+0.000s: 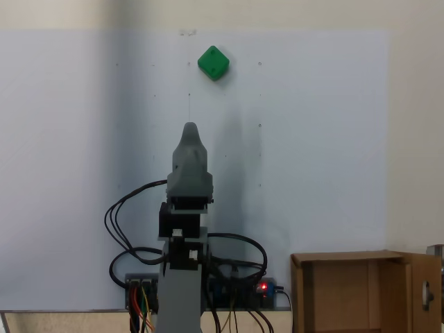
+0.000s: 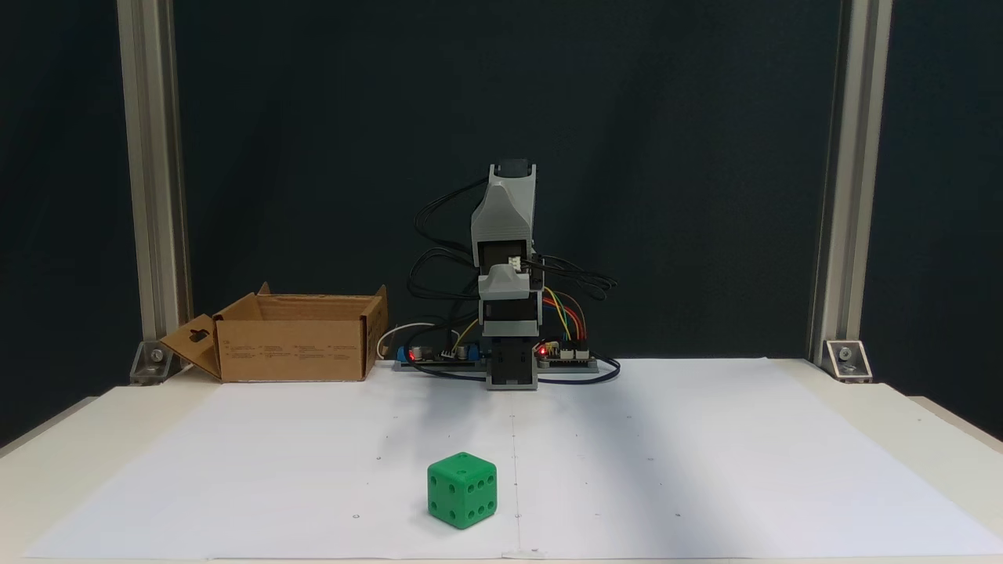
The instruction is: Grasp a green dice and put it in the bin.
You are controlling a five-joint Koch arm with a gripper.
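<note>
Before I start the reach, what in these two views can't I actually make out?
- Gripper: its jaws line up one behind the other in both fixed views, so whether it is open or shut cannot be told.
- Bin: its lower part is cut off by the bottom edge; in a fixed view its front wall hides the inside.
- Green dice: its pips are too small to read from above; its far faces are hidden.

The table (image 2: 901, 439) bears white paper (image 2: 705, 470), the green dice (image 2: 462, 489) and the bin (image 2: 294, 337).
</note>
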